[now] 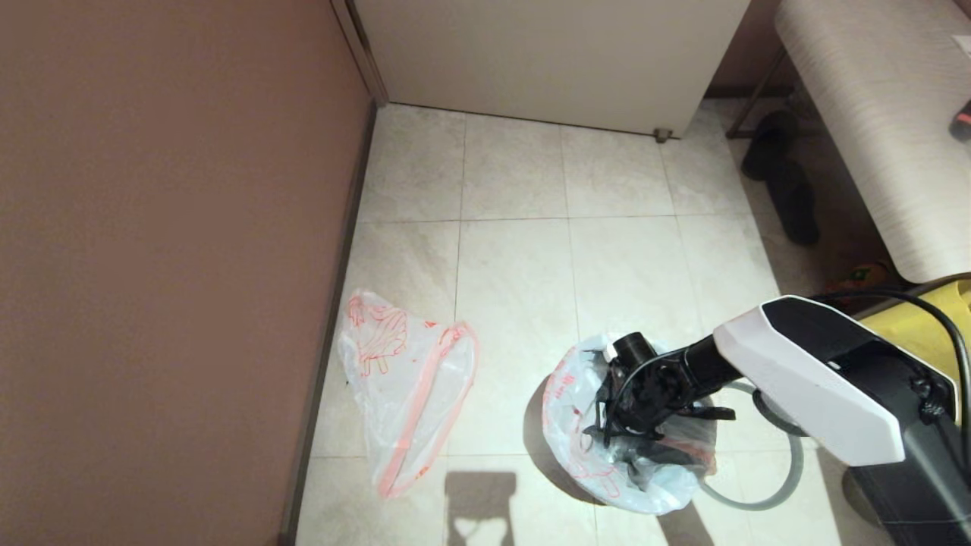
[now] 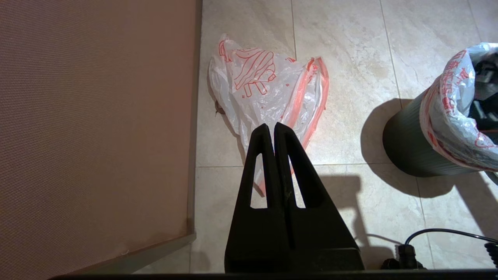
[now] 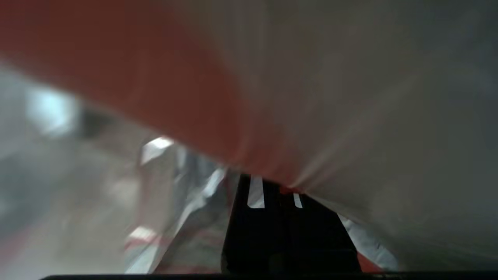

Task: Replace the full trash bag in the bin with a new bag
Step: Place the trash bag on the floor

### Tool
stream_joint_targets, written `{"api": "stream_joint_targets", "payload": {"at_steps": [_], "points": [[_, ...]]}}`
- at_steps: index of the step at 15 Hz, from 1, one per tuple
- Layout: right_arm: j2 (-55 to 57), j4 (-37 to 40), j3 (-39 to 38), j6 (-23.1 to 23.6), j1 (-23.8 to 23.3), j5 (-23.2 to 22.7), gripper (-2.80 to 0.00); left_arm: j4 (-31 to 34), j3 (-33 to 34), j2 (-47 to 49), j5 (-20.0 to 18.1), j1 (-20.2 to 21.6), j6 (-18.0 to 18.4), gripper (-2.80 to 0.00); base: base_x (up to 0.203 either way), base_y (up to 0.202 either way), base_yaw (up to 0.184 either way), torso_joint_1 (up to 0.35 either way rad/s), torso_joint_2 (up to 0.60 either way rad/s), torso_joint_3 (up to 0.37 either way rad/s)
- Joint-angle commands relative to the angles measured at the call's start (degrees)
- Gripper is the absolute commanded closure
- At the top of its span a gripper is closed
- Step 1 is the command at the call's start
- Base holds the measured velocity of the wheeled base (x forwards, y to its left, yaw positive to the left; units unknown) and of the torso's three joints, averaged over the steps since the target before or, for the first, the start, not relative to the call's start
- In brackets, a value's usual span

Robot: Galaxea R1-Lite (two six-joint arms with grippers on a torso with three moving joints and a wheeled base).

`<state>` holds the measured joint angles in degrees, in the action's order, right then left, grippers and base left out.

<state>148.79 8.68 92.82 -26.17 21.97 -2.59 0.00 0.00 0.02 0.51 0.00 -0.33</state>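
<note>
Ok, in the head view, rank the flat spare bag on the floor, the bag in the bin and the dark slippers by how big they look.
1. The flat spare bag and the bag in the bin look about alike; the right arm hides part of the latter, so no ranking.
2. The dark slippers, farther off, so unsure.

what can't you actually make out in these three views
- Right gripper: in the head view its fingertips are sunk in the full trash bag; in the right wrist view blurred plastic covers them, so a grip cannot be confirmed.
- Bag contents: hidden by the arm in the head view.
- The bin: cut off by the left wrist view's edge.
- The new bag: its near end sits behind the shut left gripper.
</note>
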Motion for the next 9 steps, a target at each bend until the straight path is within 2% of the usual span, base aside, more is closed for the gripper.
{"api": "stream_joint_targets", "payload": {"at_steps": [1, 3, 5, 9], "points": [[4.79, 3.07, 4.17, -0.13, 0.06, 0.69, 0.0, 0.0, 0.0, -0.02, 0.02, 0.0, -0.02, 0.0, 0.0, 0.0, 0.0, 0.0, 0.0, 0.0], [8.18, 10.21, 11.26, -0.06, 0.04, 2.4, 0.0, 0.0, 0.0, -0.02, 0.02, 0.0, -0.02, 0.0, 0.0, 0.0, 0.0, 0.0, 0.0, 0.0], [10.79, 13.94, 16.4, 0.01, 0.1, 4.87, 0.0, 0.0, 0.0, -0.02, 0.02, 0.0, -0.02, 0.0, 0.0, 0.0, 0.0, 0.0, 0.0, 0.0], [10.35, 16.47, 18.67, 0.76, 0.71, 5.52, 0.0, 0.0, 0.0, -0.02, 0.02, 0.0, -0.02, 0.0, 0.0, 0.0, 0.0, 0.0, 0.0, 0.0]]}}
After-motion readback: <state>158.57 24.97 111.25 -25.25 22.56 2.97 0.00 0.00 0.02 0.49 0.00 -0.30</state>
